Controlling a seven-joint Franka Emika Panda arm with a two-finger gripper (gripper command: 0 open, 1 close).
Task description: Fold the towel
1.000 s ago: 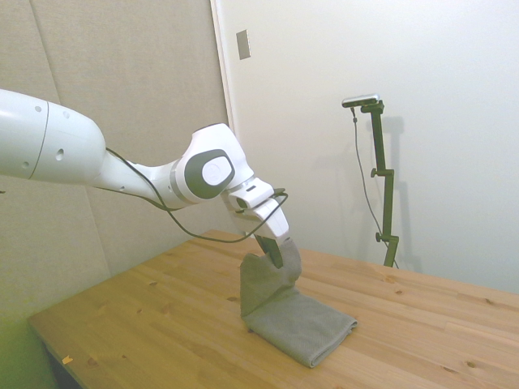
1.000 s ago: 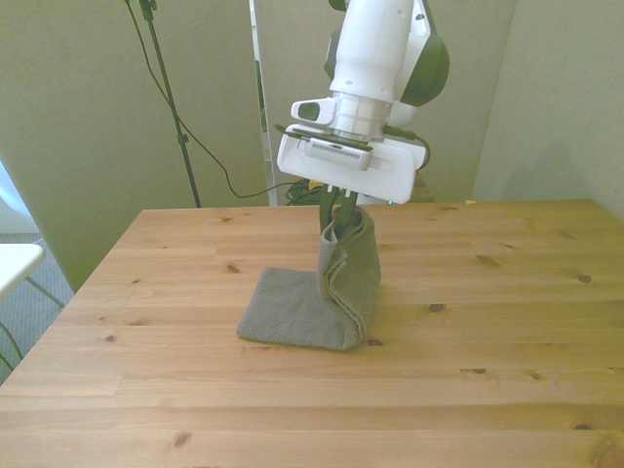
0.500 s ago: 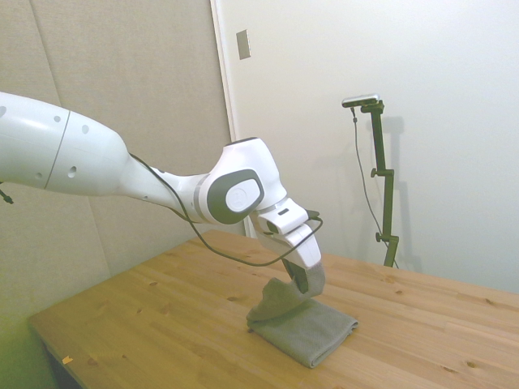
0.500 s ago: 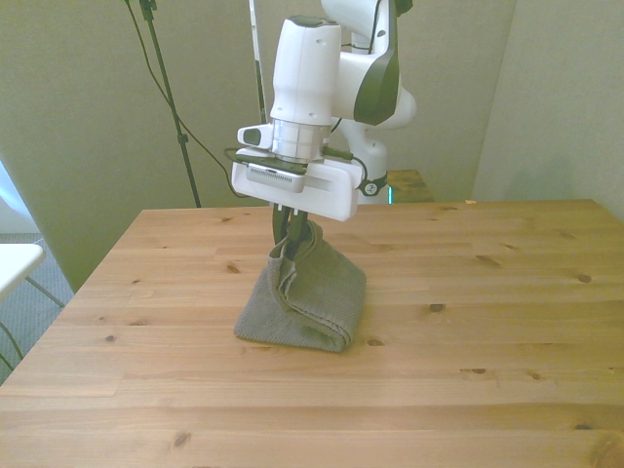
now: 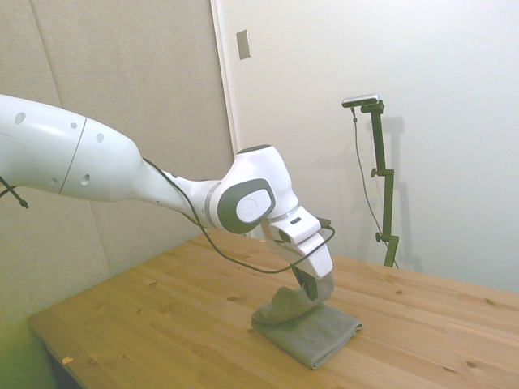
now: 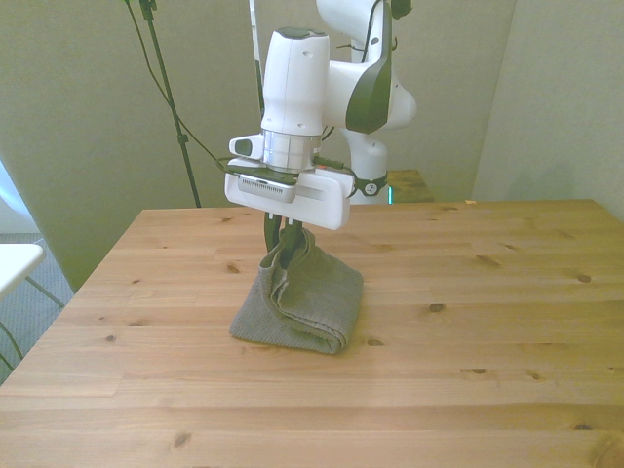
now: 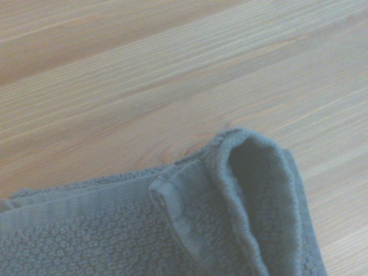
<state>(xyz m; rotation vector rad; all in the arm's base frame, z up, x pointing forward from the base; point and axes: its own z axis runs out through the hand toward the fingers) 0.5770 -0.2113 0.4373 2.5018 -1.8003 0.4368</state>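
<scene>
Gripper (image 6: 284, 237) pinching raised towel (image 6: 302, 297) edge, cloth draped over its lower layer, mid table (image 6: 487, 322), nearer the far edge.

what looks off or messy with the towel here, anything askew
Nothing is damaged or spilled. The towel is simply mid-fold: the gripper pinches one edge up off the table, so that end stands in a bunched peak over the flat layers rather than lying square.

a pale wooden counter (image 5: 422, 324) with knots and plank seams fills the foreground. behind it stand beige wall panels (image 5: 122, 73), and a small grey plate (image 5: 243, 44) sits on the wall.
</scene>
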